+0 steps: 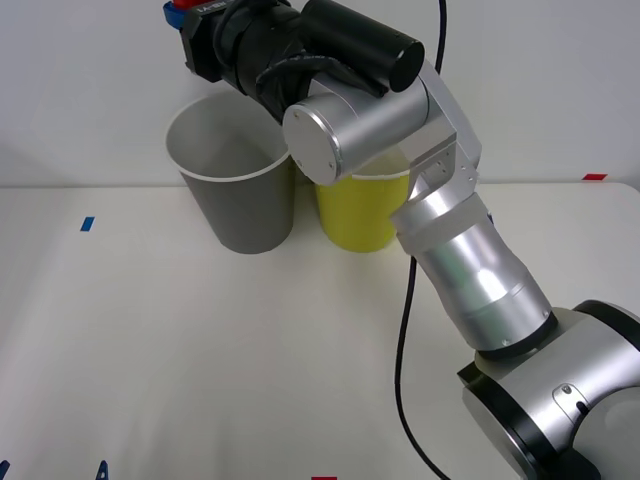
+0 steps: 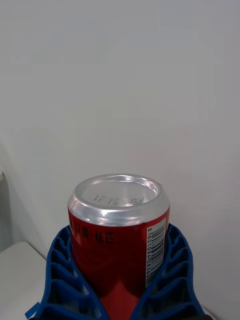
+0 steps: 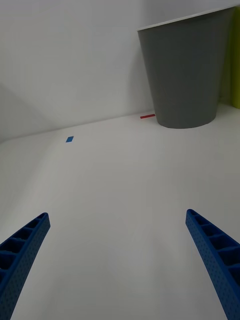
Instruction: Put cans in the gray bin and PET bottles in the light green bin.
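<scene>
My right arm reaches up and across to the back, holding my right gripper (image 1: 188, 22) above the far rim of the gray bin (image 1: 238, 195). In the right wrist view that gripper (image 2: 120, 285) is shut on the small red can (image 2: 118, 235), whose silver end faces the camera. The light green bin (image 1: 360, 215) stands just right of the gray one, partly behind my arm. Low at the near left edge of the table, my left gripper (image 3: 120, 260) is open with nothing in it, facing the gray bin (image 3: 182, 75). PET bottles are out of view.
The white table (image 1: 200, 360) spreads in front of both bins, with a blue tape mark (image 1: 87, 223) at its left and a red one (image 1: 594, 176) at the far right. A black cable (image 1: 403, 330) hangs beside my right arm. A white wall stands behind the bins.
</scene>
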Controlling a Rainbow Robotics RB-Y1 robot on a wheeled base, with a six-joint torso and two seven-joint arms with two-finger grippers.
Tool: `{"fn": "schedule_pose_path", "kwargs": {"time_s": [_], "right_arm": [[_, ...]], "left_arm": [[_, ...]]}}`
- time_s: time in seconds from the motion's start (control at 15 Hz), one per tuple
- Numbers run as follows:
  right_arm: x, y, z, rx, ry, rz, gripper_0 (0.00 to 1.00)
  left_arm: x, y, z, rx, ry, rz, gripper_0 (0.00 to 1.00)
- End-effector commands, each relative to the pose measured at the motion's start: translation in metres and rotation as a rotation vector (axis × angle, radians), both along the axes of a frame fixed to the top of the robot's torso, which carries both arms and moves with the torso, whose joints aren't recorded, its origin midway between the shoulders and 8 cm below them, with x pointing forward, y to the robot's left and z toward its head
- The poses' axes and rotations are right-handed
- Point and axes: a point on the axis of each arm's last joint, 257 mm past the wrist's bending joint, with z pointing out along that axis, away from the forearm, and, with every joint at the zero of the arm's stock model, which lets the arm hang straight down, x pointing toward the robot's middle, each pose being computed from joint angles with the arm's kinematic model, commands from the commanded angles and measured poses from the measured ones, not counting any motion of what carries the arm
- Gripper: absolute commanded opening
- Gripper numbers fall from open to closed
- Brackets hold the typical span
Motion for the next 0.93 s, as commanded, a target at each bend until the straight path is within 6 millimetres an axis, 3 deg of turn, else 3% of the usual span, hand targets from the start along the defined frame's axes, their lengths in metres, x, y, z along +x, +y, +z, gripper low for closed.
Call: {"fn": "schedule_pose_path", "kwargs": {"time_s": [0.07,0.93], "right_arm": [[0.01,0.0047,-0.0072,0.007,0.001,-0.006,0.0],[0.0177,-0.0022,-0.0106,-0.038,-0.031,-0.042,0.0]], "left_arm": [[0.0,0.0,0.0,0.0,0.0,0.0,0.92],[0.0,0.0,0.0,0.0,0.0,0.0,0.92]]}}
